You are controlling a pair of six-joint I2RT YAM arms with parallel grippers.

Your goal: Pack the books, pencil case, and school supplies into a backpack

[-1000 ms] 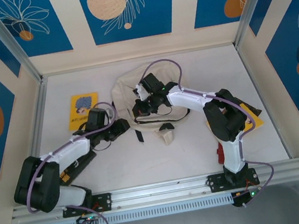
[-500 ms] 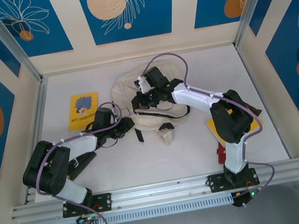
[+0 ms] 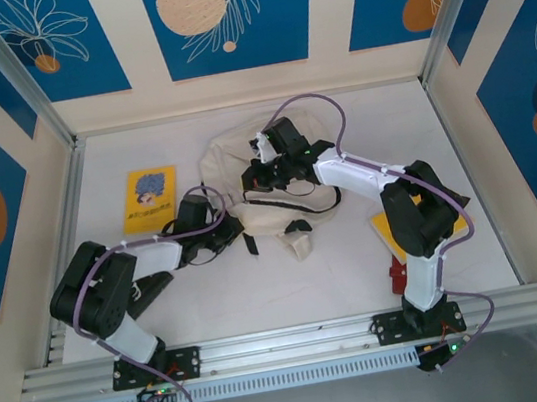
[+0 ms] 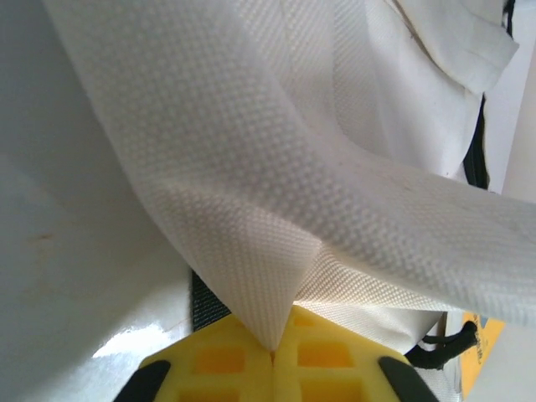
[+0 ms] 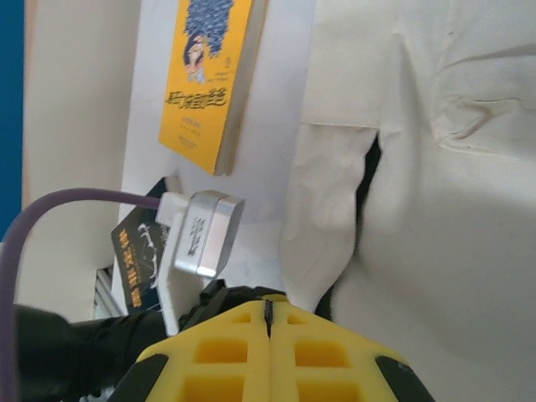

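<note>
Cream backpack (image 3: 224, 170) slumped near the middle of the white table (image 3: 340, 271), its top edge almost at the back wall. Left gripper (image 4: 272, 356) at the bag's left edge, yellow pads pressed together on a peaked fold of the cloth, the fold raised like a tent above the tabletop. Dark strap (image 4: 203, 306) just beneath that fold. Right gripper (image 5: 268, 322) high over the bag's upper middle, jaws pressed together with no gap; impossible to tell whether pinching anything. One yellow book (image 3: 149, 200) flat on the table left of the backpack, near but not touching, its far edge short of the back wall. A black book (image 5: 138, 251) nearer the front left, partly under the left arm. Another yellow book (image 3: 385, 236) on the right, mostly covered by the right arm's elbow. Small red thing (image 3: 397, 276) just beside that arm, toward the front rail. Bare table in front of the backpack between the two arms. More bare table in a thin strip between the bag and the back wall and at the far right corner.
</note>
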